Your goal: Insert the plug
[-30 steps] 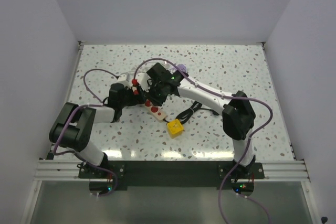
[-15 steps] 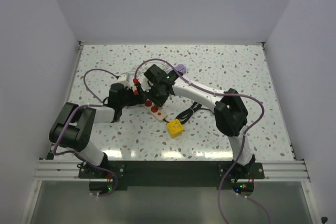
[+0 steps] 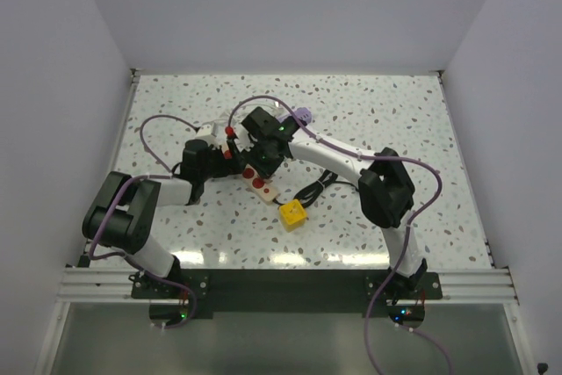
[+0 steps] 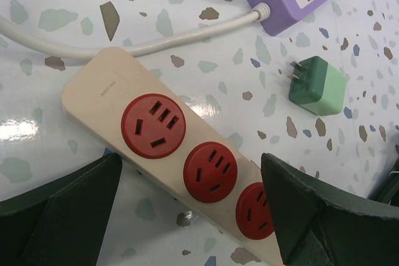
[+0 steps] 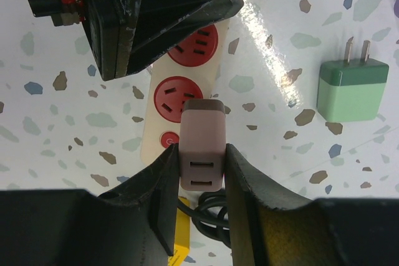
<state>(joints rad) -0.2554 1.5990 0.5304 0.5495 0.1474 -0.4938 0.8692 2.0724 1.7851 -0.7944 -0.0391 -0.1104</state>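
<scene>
Speckled table (image 3: 395,120), beige power strip (image 4: 93,88) with red sockets, partly hidden beneath both arms from above, left gripper (image 4: 190,172) spread wide astride it, right gripper (image 5: 201,175) clamping the mauve plug (image 5: 201,144) over one socket, prongs hidden.

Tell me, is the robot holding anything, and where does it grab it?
The right end effector pinches the pinkish plug by its two sides, at the end with two slots. The left end effector is open, holding nothing.
</scene>
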